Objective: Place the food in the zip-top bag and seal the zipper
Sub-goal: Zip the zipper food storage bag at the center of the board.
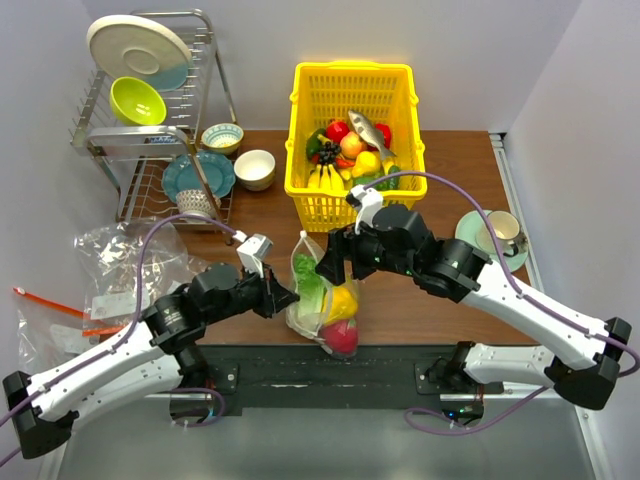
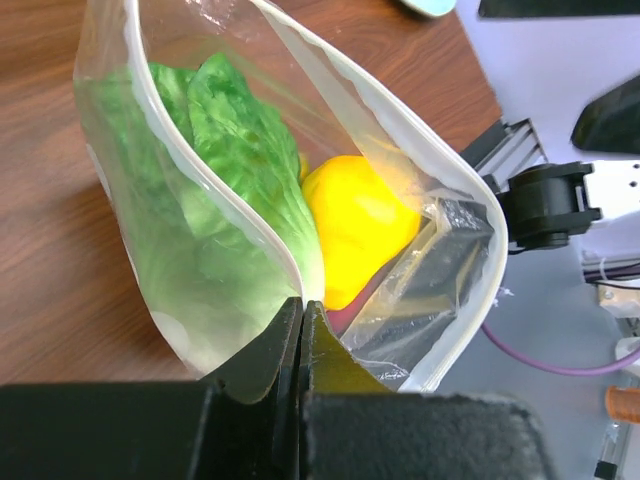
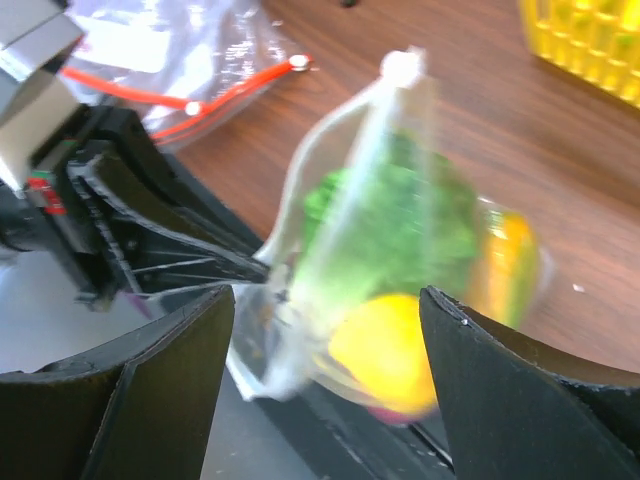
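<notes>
The zip-top bag [image 1: 322,300] stands near the table's front edge, its mouth open. It holds green lettuce [image 1: 310,290], a yellow piece [image 1: 343,303] and a red piece [image 1: 342,337]. My left gripper [image 1: 290,296] is shut on the bag's rim; in the left wrist view the fingers [image 2: 300,315] pinch the zipper strip [image 2: 160,120] beside the lettuce [image 2: 230,150] and the yellow piece [image 2: 355,225]. My right gripper [image 1: 335,262] is open and empty just above the bag's far end. In the right wrist view the blurred bag [image 3: 400,220] lies between the spread fingers.
A yellow basket [image 1: 350,80] with several toy foods stands behind the bag. A dish rack [image 1: 150,110] with plates and bowls is at the back left. Plain clear bags with orange-red strips [image 1: 110,270] lie at the left. A cup on a saucer [image 1: 500,235] is at the right.
</notes>
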